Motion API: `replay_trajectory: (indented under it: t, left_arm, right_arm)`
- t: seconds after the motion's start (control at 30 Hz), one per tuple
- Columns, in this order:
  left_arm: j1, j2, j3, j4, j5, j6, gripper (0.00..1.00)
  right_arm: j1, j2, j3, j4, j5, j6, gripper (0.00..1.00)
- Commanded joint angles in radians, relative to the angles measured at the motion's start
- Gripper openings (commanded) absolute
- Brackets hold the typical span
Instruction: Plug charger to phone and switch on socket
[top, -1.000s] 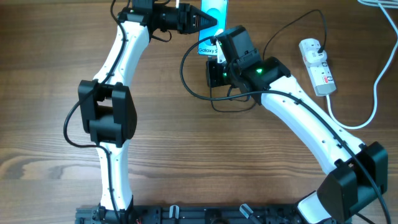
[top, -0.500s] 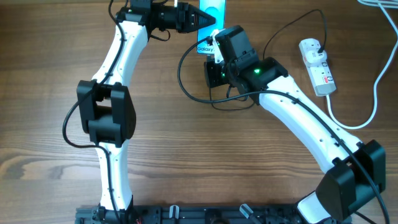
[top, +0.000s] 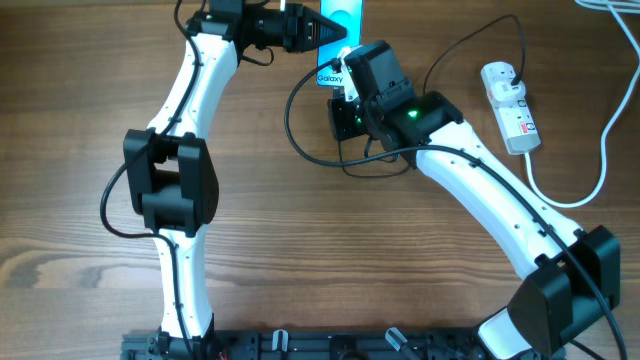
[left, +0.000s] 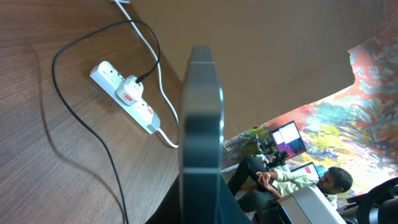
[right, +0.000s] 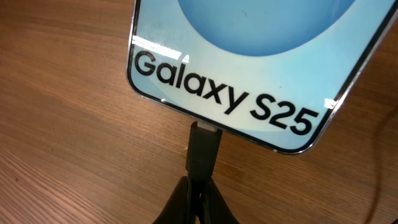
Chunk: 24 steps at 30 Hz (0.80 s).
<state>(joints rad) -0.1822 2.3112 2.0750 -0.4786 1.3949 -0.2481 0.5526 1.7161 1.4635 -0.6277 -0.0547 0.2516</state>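
Observation:
The phone (top: 347, 14) is lifted off the table at the back, with my left gripper (top: 348, 40) shut on it. In the left wrist view the phone (left: 202, 124) shows edge-on, rising from between the jaws of my left gripper (left: 202, 208). My right gripper (right: 198, 186) is shut on the charger's black connector (right: 204, 146), whose tip meets the bottom edge of the phone (right: 249, 56) below the "Galaxy S25" strip. The charger's white plug (top: 503, 74) sits in the socket (top: 514, 112) at the right, and its thin black cable (top: 470, 38) arcs back toward the arms.
A thick white cord (top: 602, 150) runs from the socket along the right edge. A loop of black cable (top: 292, 125) lies on the wood left of my right wrist. Beyond the table's far edge (left: 163, 180), a seated person (left: 292, 183) and laptops show.
My right gripper with the connector has edged slightly left. The left arm and phone have edged slightly left too.

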Motion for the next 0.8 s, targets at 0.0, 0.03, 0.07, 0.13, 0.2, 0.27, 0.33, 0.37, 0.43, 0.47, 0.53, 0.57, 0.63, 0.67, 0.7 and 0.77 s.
replay_trajectory:
  t: [0.0, 0.03, 0.07, 0.13, 0.2, 0.27, 0.33, 0.37, 0.43, 0.47, 0.53, 0.57, 0.63, 0.67, 0.7, 0.77]
  left_arm:
    - [-0.012, -0.034, 0.006, -0.016, 0.055, 0.006, 0.04]
    - [-0.012, -0.034, 0.006, -0.016, 0.055, 0.006, 0.04]
    - [-0.012, -0.034, 0.006, -0.016, 0.055, 0.006, 0.04]
    - [-0.012, -0.034, 0.006, -0.016, 0.055, 0.006, 0.04]
    - [-0.012, -0.034, 0.006, -0.016, 0.055, 0.005, 0.04]
    - [-0.012, -0.034, 0.006, -0.017, 0.055, 0.005, 0.04]
    - [-0.012, -0.034, 0.006, -0.021, 0.055, 0.005, 0.04]
    - [-0.012, -0.034, 0.006, -0.027, 0.055, 0.005, 0.04]
    - [-0.012, -0.034, 0.006, -0.036, 0.055, 0.010, 0.04]
    - [-0.012, -0.034, 0.006, -0.036, 0.055, 0.010, 0.04]
    - [-0.012, -0.034, 0.006, -0.042, 0.055, 0.036, 0.04]
    - [-0.012, -0.034, 0.006, -0.043, 0.055, 0.035, 0.04]
    - [-0.012, -0.034, 0.006, -0.047, 0.055, 0.035, 0.04]
    - [-0.012, -0.034, 0.006, -0.051, 0.055, 0.035, 0.04]
    - [-0.012, -0.034, 0.006, -0.054, 0.055, 0.035, 0.04]
    - [-0.012, -0.034, 0.006, -0.055, 0.055, 0.035, 0.04]
  right_arm:
    - [-0.020, -0.011, 0.076, 0.060, 0.106, -0.023, 0.04]
    - [-0.020, -0.013, 0.076, 0.067, 0.106, -0.023, 0.04]
    - [-0.020, -0.013, 0.076, 0.073, 0.106, -0.023, 0.04]
    - [-0.020, -0.014, 0.076, 0.077, 0.106, -0.021, 0.04]
    - [-0.020, -0.014, 0.076, 0.081, 0.102, -0.008, 0.04]
    - [-0.020, -0.014, 0.076, 0.091, 0.103, 0.010, 0.05]
    - [-0.020, -0.014, 0.076, 0.095, 0.103, 0.018, 0.05]
    - [-0.020, -0.014, 0.076, 0.099, 0.103, 0.018, 0.05]
    - [-0.020, -0.014, 0.080, 0.107, 0.103, 0.017, 0.05]
    - [-0.020, -0.014, 0.085, 0.105, 0.102, 0.011, 0.05]
    - [-0.020, -0.014, 0.108, 0.083, 0.100, -0.037, 0.05]
    - [-0.020, -0.014, 0.116, 0.075, 0.100, -0.042, 0.04]
    - [-0.020, -0.014, 0.128, 0.068, 0.100, -0.043, 0.04]
    - [-0.020, -0.014, 0.128, 0.068, 0.100, -0.043, 0.05]
    - [-0.020, -0.014, 0.128, 0.068, 0.100, -0.042, 0.05]
    - [-0.020, -0.014, 0.128, 0.074, 0.100, -0.042, 0.05]
